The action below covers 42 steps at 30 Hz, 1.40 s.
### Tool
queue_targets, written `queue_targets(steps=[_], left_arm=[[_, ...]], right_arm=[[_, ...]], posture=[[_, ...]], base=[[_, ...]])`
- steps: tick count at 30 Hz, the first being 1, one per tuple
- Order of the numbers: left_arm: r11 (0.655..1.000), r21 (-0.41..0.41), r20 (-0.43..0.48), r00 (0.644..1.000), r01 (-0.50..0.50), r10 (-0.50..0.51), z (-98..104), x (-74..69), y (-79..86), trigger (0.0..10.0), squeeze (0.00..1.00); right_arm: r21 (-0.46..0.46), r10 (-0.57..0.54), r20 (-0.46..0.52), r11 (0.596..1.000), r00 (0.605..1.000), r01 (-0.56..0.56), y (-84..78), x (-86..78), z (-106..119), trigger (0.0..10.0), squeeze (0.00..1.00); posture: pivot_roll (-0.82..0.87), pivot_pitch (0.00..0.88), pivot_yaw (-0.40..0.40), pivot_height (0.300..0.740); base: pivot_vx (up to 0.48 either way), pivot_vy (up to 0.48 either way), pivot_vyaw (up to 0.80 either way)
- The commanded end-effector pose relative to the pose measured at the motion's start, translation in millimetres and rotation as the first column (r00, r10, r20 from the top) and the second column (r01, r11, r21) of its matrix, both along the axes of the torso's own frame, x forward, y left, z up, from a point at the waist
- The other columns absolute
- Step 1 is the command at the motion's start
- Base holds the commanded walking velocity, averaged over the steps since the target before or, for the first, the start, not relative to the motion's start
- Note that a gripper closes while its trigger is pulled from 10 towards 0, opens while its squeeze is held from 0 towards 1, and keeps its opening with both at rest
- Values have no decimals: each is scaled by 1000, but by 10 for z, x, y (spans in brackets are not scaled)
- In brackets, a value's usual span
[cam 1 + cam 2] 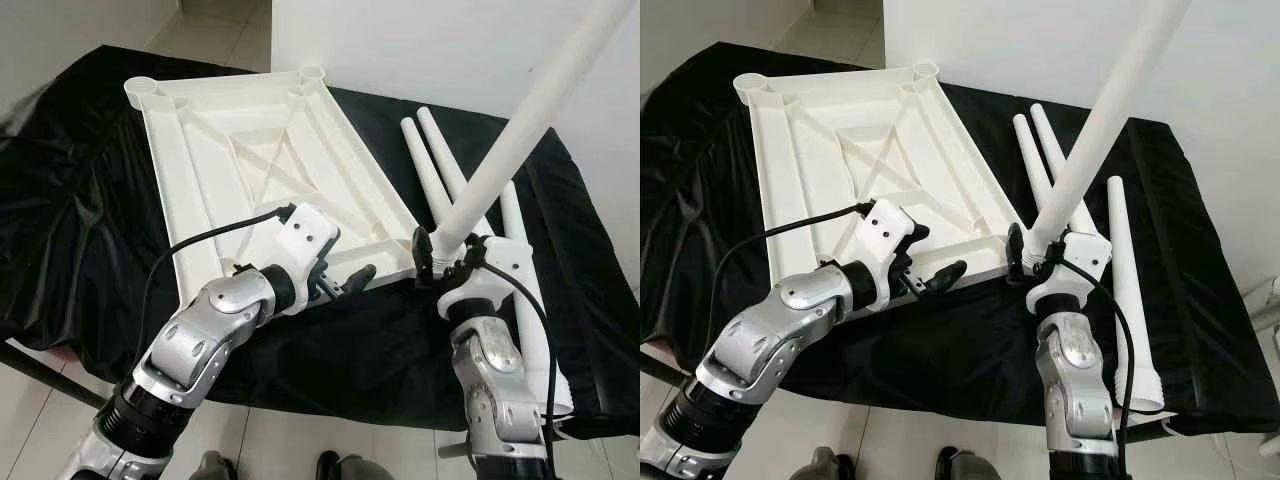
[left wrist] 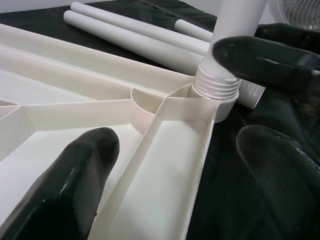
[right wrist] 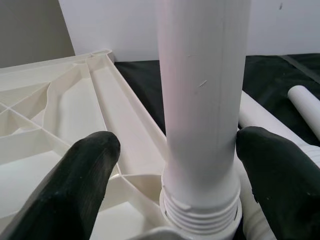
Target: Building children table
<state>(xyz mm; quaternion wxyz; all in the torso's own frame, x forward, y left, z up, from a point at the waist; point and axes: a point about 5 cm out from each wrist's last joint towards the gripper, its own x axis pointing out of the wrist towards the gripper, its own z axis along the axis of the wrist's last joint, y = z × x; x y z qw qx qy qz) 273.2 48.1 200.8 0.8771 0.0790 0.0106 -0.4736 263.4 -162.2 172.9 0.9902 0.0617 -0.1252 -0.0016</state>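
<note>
A white plastic table top (image 1: 260, 160) lies upside down on a black cloth (image 1: 80, 220), its ribbed underside facing up and round sockets at its corners. At the near right corner socket (image 2: 220, 102) a white table leg (image 1: 520, 125) stands tilted, its threaded end (image 2: 216, 86) sitting in the socket with several threads showing above the rim.

The right gripper (image 3: 177, 165) is at the foot of this leg, one black finger (image 3: 75, 180) on each side of it. The right-hand finger touches the leg; a narrow gap shows beside the other, so I cannot tell whether the grip is tight.

The left gripper (image 1: 345, 283) is at the near edge of the table top, just left of that corner. In the left wrist view its fingers (image 2: 65, 185) are spread apart, one over the table top's inner channel and the other outside the rim above the cloth, gripping nothing.

Three more white legs (image 1: 1040, 150) lie on the cloth to the right of the table top, beside and behind the standing leg. A white wall (image 1: 420, 40) stands behind the cloth, and pale floor tiles (image 1: 290, 440) show below.
</note>
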Motion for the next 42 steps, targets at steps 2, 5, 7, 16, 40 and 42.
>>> queue_targets(steps=[2, 5, 7, 16, 40, 42], left_arm=[[999, 27, -18, 999, 38, -38, -33, 10, -8, 10000, 0], [999, 37, -23, 999, 23, -22, -40, 45, 9, 10000, 0], [999, 53, -24, 1000, 4, -3, -51, 100, 39, 10000, 0], [993, 110, -27, 999, -36, 40, -112, 240, 89, 10000, 0], [963, 267, -32, 999, 36, -29, -180, 558, -15, 10000, 0], [958, 284, -66, 998, 37, -19, -189, 597, -24, 10000, 0]], right_arm=[[-22, 3, -7, 1000, 1000, -3, 32, -95, -22, 10000, 0], [-30, 16, -23, 999, 1000, -17, 60, -168, -63, 10000, 0], [-43, 27, -59, 999, 998, -30, 70, -270, -156, 10000, 0], [-42, 38, -89, 998, 995, -42, 34, -378, -224, 10000, 0], [-70, -4, -67, 998, 998, 0, -48, -365, -153, 10000, 0], [-70, -3, -63, 998, 998, -1, -42, -360, -143, 10000, 0]], posture=[[32, 156, -71, 740], [27, 155, -66, 740], [27, 155, -65, 740], [19, 155, -51, 740], [-6, 175, -24, 740], [-5, 174, -20, 740]], base=[[0, 0, 0], [0, 0, 0], [0, 0, 0], [0, 0, 0], [0, 0, 0], [0, 0, 0]])
